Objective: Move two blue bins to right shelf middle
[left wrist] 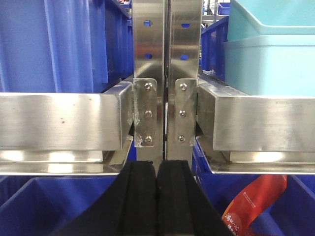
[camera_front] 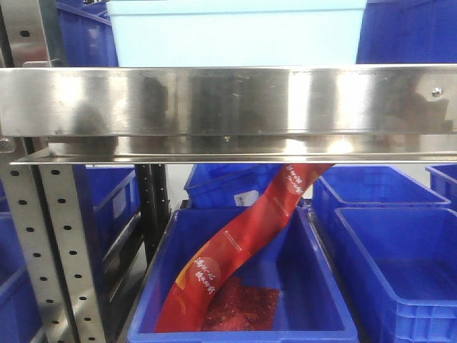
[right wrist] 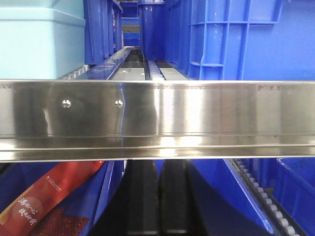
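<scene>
Several blue bins show. One blue bin (camera_front: 314,286) sits below the steel shelf beam (camera_front: 228,100) with a red packet (camera_front: 235,250) leaning in it. Another blue bin (camera_front: 400,264) stands to its right. In the left wrist view a blue bin (left wrist: 64,44) rests on the upper left shelf level. In the right wrist view a blue bin (right wrist: 231,39) rests above the beam (right wrist: 197,108). My left gripper (left wrist: 157,164) is shut and empty, facing the steel uprights (left wrist: 167,59). My right gripper (right wrist: 158,164) is shut and empty just under the beam. Neither gripper shows in the front view.
A light blue bin (camera_front: 235,32) stands on the shelf above the beam, also seen as a pale bin (left wrist: 270,59) and at the left (right wrist: 34,44). A perforated steel post (camera_front: 64,250) stands at the left. Roller tracks (right wrist: 147,64) run back along the shelf.
</scene>
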`<state>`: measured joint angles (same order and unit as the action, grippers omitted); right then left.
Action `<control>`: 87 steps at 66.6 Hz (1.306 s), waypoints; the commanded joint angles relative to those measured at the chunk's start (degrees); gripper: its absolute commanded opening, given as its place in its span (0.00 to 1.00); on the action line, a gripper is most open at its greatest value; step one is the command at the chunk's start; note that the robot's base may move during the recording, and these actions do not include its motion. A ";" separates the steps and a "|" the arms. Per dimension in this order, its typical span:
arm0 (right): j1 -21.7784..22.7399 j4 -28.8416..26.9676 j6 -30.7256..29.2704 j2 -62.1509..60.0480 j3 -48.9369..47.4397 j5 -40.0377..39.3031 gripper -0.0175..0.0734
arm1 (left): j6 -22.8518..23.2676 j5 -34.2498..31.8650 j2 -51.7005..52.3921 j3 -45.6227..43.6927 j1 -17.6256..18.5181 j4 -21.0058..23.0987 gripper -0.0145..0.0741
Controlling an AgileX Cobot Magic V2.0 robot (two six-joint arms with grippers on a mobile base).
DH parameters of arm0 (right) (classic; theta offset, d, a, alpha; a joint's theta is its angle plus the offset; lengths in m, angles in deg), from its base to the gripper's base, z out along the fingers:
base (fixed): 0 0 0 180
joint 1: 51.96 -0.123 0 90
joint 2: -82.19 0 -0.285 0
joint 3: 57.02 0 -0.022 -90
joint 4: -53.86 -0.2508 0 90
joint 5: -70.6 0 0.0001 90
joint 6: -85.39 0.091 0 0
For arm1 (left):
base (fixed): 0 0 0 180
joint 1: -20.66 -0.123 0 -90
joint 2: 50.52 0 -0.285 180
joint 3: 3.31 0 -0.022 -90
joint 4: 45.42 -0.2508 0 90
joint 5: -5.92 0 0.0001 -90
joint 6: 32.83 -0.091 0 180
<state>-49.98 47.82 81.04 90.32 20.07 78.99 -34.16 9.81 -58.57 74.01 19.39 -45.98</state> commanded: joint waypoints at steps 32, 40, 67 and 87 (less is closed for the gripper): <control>0.35 0.35 -0.34 -0.34 0.12 -0.29 0.02 | -0.03 -1.63 0.27 -0.10 -0.30 0.23 0.04; 0.35 0.35 -0.34 -0.34 0.12 -0.29 0.02 | -0.03 -1.63 0.27 -0.10 -0.30 0.23 0.04; 0.35 0.35 -0.34 -0.34 0.12 -0.29 0.02 | -0.03 -1.63 0.27 -0.10 -0.30 0.23 0.04; 0.35 0.35 -0.34 -0.34 0.12 -0.29 0.02 | -0.03 -1.63 0.27 -0.10 -0.30 0.23 0.04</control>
<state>-49.98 47.82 80.81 90.21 20.07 79.22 -34.16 9.44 -58.57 74.01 19.39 -45.98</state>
